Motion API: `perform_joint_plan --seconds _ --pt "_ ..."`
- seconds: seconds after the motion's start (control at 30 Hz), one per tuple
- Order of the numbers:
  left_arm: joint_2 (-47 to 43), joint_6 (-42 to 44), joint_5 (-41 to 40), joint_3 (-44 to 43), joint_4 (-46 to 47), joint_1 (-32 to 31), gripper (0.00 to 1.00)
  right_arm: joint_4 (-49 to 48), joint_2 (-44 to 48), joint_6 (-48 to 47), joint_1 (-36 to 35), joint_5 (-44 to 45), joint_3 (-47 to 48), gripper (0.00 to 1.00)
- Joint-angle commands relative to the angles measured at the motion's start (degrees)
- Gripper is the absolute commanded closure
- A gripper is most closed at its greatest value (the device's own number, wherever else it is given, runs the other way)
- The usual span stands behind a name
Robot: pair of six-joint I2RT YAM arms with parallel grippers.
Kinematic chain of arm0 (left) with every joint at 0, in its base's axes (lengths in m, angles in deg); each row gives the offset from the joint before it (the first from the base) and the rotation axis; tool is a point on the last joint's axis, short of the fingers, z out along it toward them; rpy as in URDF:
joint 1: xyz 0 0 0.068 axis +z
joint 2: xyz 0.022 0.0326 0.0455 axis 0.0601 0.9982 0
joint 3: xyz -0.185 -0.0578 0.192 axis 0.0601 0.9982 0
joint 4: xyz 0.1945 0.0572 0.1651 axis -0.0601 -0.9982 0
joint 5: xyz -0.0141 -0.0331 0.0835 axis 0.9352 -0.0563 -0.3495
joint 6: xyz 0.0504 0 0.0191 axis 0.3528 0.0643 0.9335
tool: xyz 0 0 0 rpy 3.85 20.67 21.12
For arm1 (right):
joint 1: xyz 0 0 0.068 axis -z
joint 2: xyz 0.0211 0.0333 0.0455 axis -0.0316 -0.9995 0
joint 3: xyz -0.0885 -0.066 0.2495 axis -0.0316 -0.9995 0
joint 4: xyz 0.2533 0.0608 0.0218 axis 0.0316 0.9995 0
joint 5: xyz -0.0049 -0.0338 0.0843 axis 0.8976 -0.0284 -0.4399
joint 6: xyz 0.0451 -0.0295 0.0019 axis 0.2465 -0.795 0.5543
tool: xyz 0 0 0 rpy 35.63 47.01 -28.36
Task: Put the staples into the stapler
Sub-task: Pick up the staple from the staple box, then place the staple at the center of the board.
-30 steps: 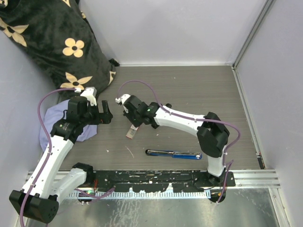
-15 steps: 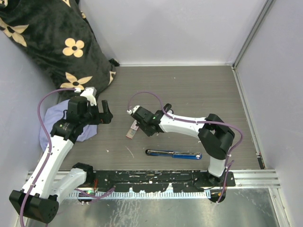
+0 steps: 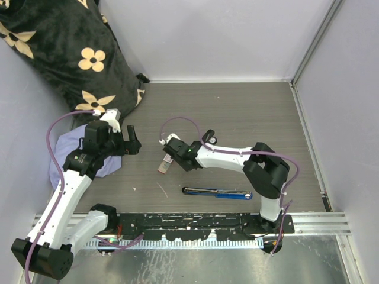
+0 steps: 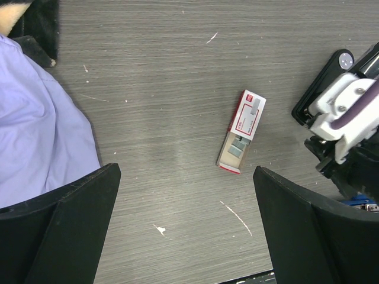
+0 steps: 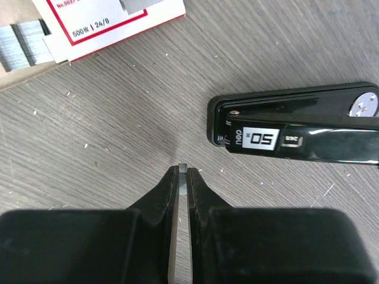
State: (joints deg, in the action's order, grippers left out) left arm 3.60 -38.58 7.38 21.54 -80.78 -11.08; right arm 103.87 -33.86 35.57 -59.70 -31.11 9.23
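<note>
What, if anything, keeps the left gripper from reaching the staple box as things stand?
Probably nothing, so yes. The staple box lies on bare table just ahead of the open left gripper, uncovered. The right gripper hangs close beside the box but apart from it, so the arms might crowd.

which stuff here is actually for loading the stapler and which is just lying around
For the job: staples box, blue stapler, right gripper pinching a thin silvery strip.

Lying about: black stapler (seemingly spare), purple cloth, flowered black cushion, open left gripper.
</note>
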Motion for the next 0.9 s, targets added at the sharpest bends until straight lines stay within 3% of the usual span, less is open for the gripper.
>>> perform_joint_plan --seconds 0.0,0.43,0.87 --pt "-1.1 0.13 0.95 -1.13 3.2 0.0 0.02 -0.57 -2.66 0.87 -0.85 3.72 2.31 0.88" --pt "-1.43 0.14 1.42 -1.13 3.33 -0.07 0.02 1.45 -7.41 3.28 -4.29 6.18 5.13 0.86" --pt "-1.85 0.16 1.5 -0.93 3.35 -0.15 0.02 2.33 -6.25 6.37 -6.17 1.9 6.85 0.57"
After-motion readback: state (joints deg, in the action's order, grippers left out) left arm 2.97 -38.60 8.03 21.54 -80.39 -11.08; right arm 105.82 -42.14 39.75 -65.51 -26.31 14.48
